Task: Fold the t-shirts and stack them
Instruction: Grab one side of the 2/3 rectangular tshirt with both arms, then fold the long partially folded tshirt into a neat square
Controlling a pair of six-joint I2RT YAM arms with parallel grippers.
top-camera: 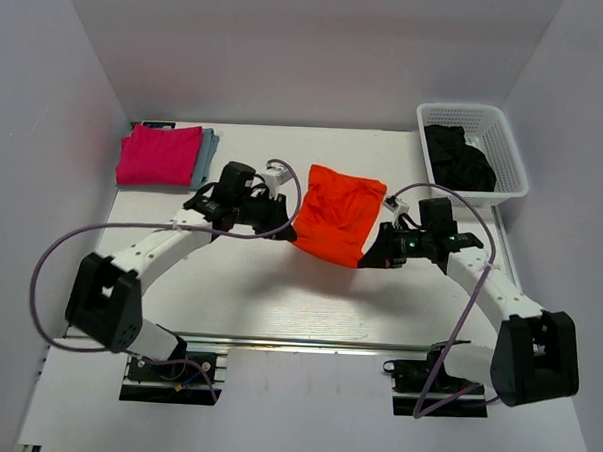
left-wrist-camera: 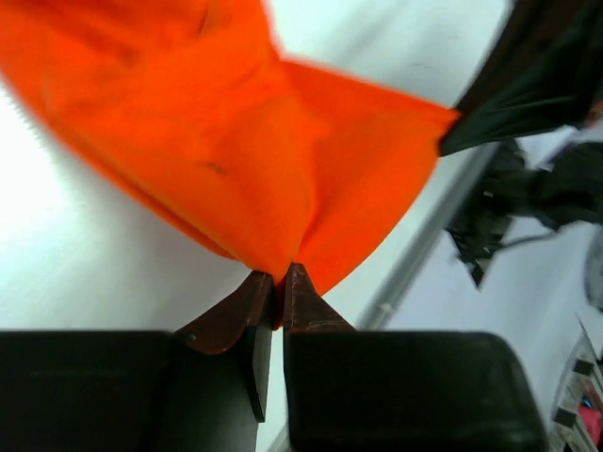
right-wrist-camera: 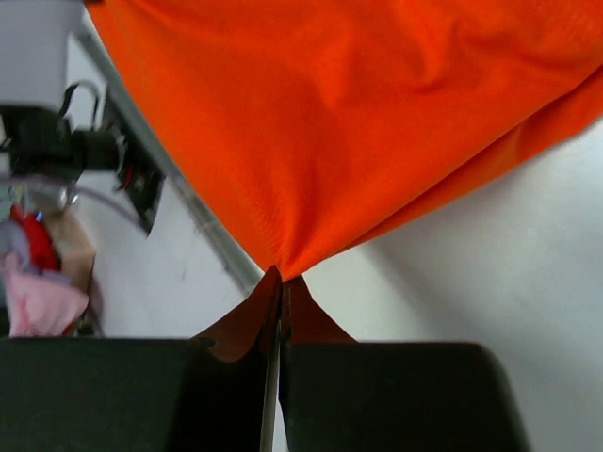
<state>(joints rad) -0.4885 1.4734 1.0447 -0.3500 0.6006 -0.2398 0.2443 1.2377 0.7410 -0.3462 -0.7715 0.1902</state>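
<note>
The orange t-shirt [top-camera: 337, 213] sagged, creased, near the bench [top-camera: 278, 305] centre, held between the 2 arms. The left jaws were pinched tight on its 8 o'clock corner, the right jaws on its 5 o'clock corner. At 10 o'clock a folded pink t-shirt [top-camera: 159, 155] lay on a blue-grey t-shirt [top-camera: 209, 154]. At 2 o'clock, a white basket [top-camera: 513, 155] held black t-shirts [top-camera: 460, 158].

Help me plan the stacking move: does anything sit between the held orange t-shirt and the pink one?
Only the left arm itself: its end effector grips the bright orange cloth t-shirt on the side facing the folded magenta-pink t-shirt.
</note>
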